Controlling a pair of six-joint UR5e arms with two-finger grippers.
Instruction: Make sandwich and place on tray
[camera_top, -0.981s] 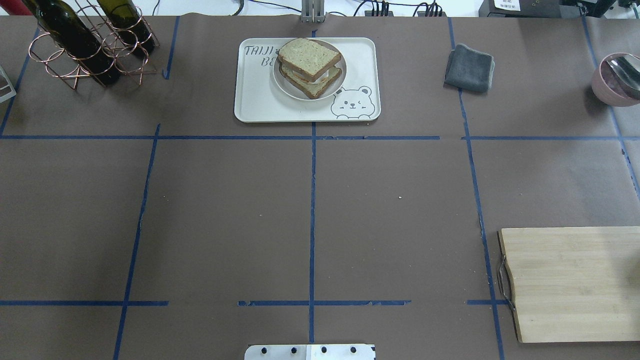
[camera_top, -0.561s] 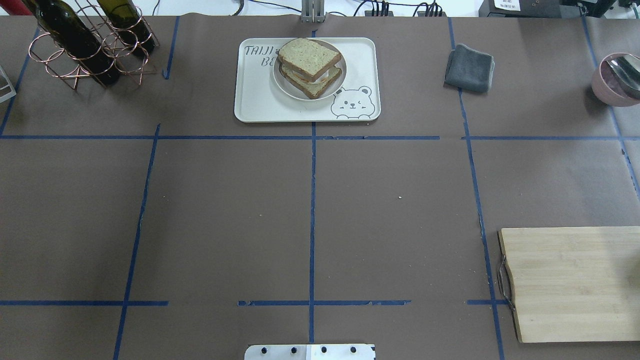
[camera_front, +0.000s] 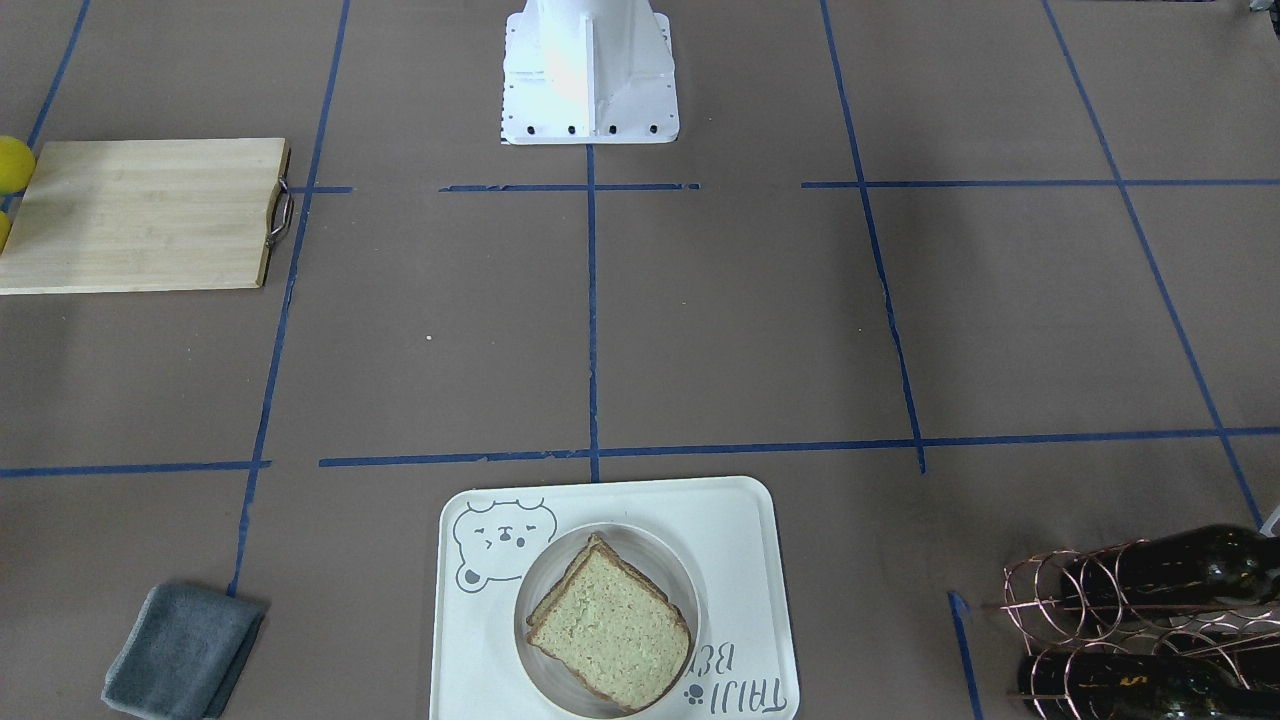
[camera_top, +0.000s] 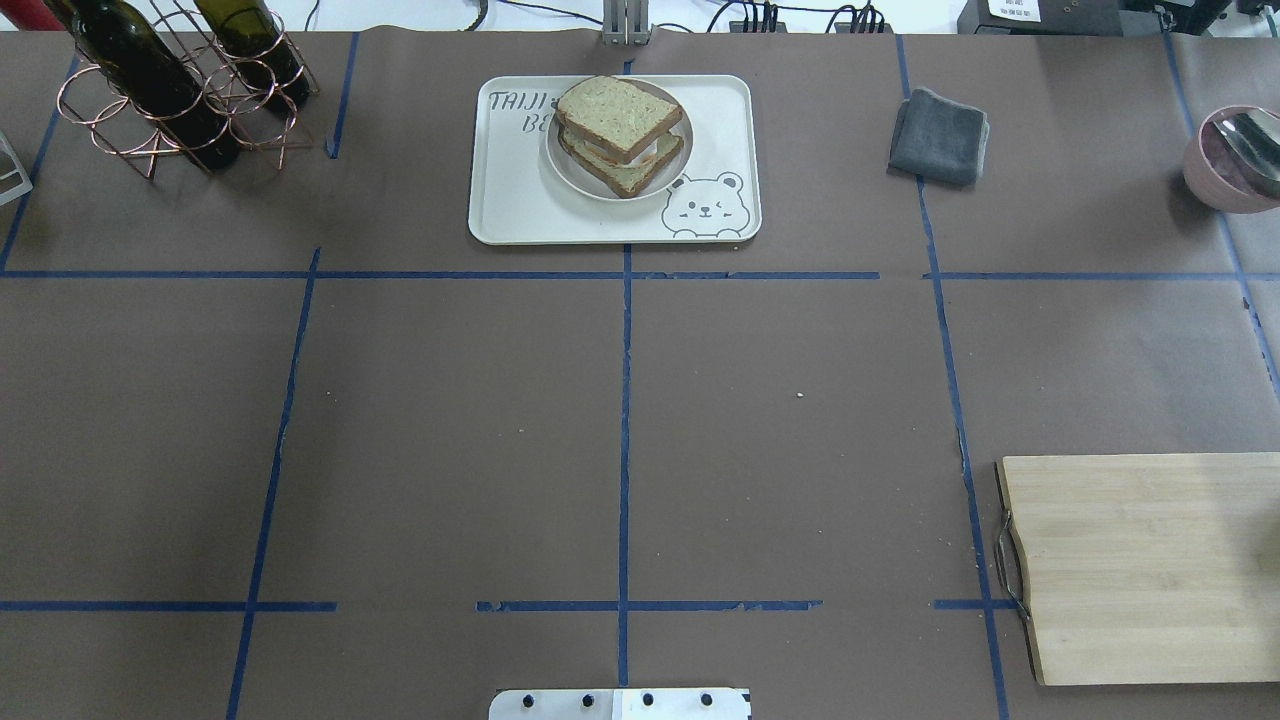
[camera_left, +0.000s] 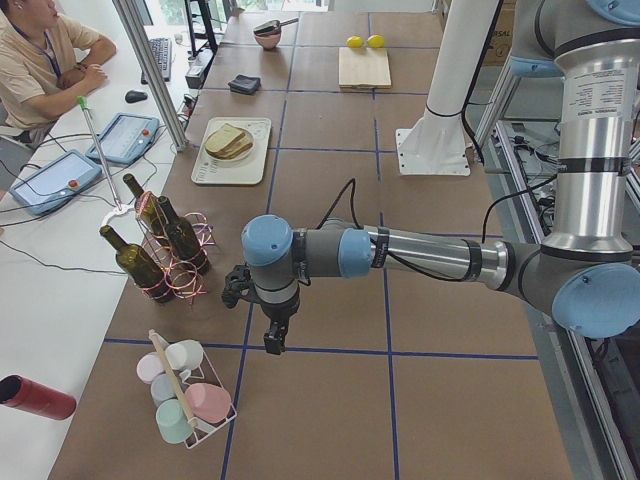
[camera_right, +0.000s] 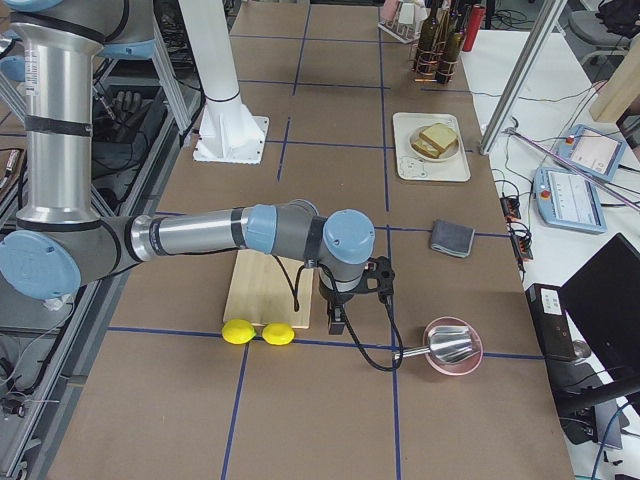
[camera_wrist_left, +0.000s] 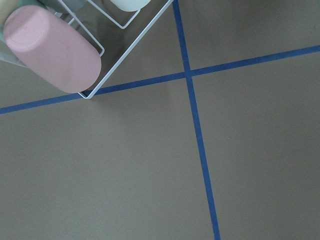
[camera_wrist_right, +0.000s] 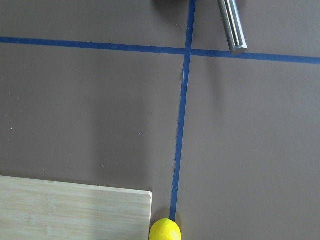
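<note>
Overhead view, near to far.
- 4 o'clock, near: wooden board (camera_top: 1140, 565). Neither arm shows in this view.
- 12 o'clock, far edge: tray (camera_top: 510, 200) carrying a round plate (camera_top: 570, 175). The sandwich (camera_top: 620, 118) is stacked on the plate, with white filling showing between the two slices.
- 1 o'clock: grey cloth (camera_top: 938, 135).
- 11 o'clock: bottle rack (camera_top: 150, 100).

Change over the last second: none. Sandwich, plate and tray are unmoved.

Side cameras: left gripper (camera_left: 272, 340) hangs near the cup rack (camera_left: 185, 395). Right gripper (camera_right: 337, 322) hangs by the lemons (camera_right: 255, 332). Both are well apart from the tray. Open or closed: cannot tell for either.

Judgement: the task looks finished and the arms retired.
</note>
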